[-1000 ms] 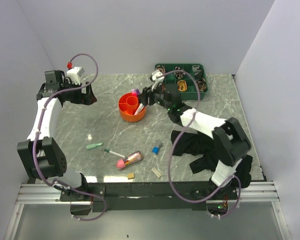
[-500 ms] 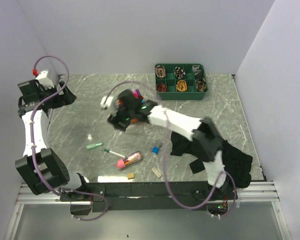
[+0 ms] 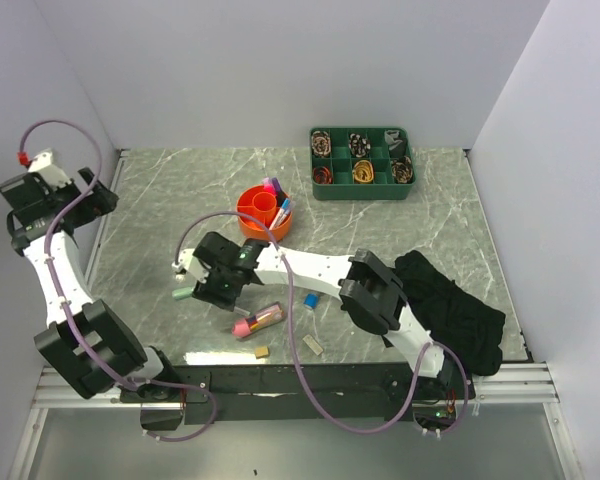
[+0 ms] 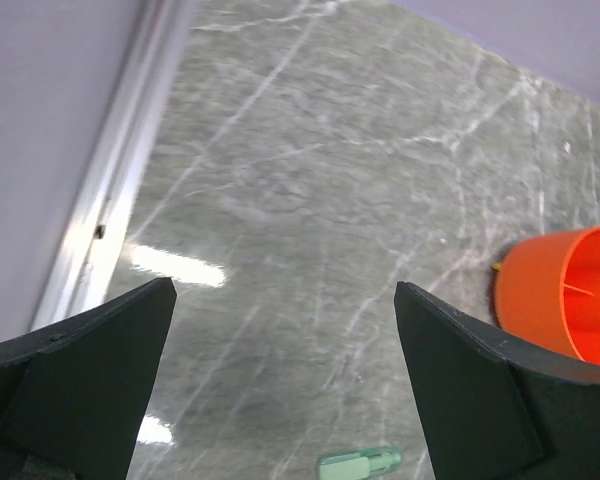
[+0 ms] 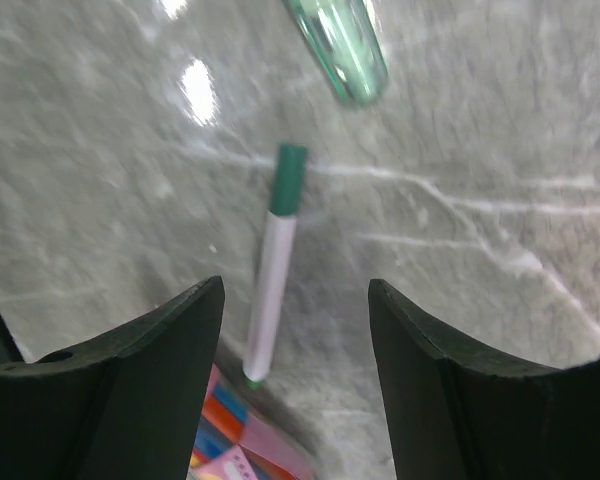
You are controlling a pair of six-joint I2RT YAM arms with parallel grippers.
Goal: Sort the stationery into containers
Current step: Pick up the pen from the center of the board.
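The right gripper point(image 5: 295, 287) is held low over the marble table point(image 3: 160, 220) with its jaws parted and nothing clamped between them. In the right wrist view a white pen with a green cap point(image 5: 272, 268) is seen lying flat on the stone in the gap below the two black fingers point(image 5: 130, 350), gripped by neither. Just beyond the cap end of that pen a pale green highlighter point(image 5: 340, 45) is found, and near the pen's other end a corner of the pink tube-like case point(image 5: 242, 462) is caught at the bottom edge of that view. From overhead, the case is shown lying nearer the arm bases than the gripper, with a small blue-capped piece point(image 3: 310, 300) to its right and two beige erasers point(image 3: 262, 351) close to the table's front edge. The round orange organiser point(image 3: 252, 215) is placed behind the gripper, toward the back of the table, and several pens and markers point(image 3: 280, 208) are stood upright in its right-hand sections. A green compartment tray of ribbon rolls point(image 3: 362, 190) is set at the rear right, and a black cloth point(image 3: 450, 310) is heaped at the right front beside the right arm. The left gripper point(image 4: 285, 290) is positioned at the far left edge of the table, raised, with its jaws spread wide and empty.
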